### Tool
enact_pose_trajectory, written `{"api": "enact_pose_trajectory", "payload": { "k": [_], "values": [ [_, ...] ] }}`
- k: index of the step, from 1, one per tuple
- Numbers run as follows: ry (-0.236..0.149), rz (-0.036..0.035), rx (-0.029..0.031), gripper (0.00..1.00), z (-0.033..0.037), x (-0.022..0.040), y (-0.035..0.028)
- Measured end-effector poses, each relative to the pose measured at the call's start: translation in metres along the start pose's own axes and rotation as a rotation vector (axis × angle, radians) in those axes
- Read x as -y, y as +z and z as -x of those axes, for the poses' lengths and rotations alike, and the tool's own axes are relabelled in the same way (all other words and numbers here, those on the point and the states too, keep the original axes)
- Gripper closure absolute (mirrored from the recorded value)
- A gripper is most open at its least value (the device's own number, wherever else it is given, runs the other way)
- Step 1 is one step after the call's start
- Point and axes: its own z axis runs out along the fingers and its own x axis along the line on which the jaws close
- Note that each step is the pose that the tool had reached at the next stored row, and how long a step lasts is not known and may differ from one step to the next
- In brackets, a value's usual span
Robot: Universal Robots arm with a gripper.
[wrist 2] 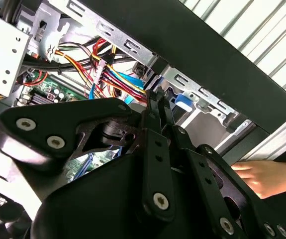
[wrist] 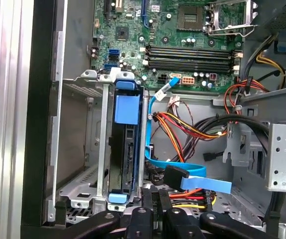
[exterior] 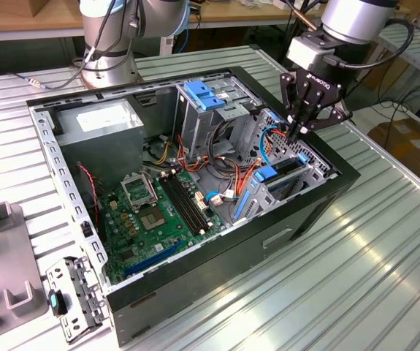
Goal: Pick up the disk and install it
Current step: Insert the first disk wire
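Hovering at the case's [exterior: 195, 307] right end in the exterior view, the pincer [exterior: 298, 130] was closed on something, directly above the disk [wrist: 124, 149], which sat edge-on in its drive cage [wrist: 78, 149] (installation looked nearly finished).

The disk [wrist: 125, 149] sits on edge in the drive cage [wrist: 78, 144] inside the computer case [exterior: 283, 234], hand [exterior: 302, 126] above it.

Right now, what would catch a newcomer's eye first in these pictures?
The open computer case on the ribbed table, its green motherboard exposed. The robot's black hand hangs over the drive cage at the exterior view's right, where the disk sits on edge in its bay, blue rails showing.
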Motion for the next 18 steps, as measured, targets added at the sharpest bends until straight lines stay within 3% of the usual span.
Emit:
{"api": "enact_pose_trajectory", "payload": {
  "k": [8,13,18],
  "values": [
    [0.001,0.0000,0.0001,0.83,0.0000,-0.0001,0.0000],
    [0.001,0.0000,0.0000,0.83,-0.0003,-0.0039,0.0005],
    [0.001,0.0000,0.0000,0.83,-0.0083,-0.0045,0.0018]
  ]
}}
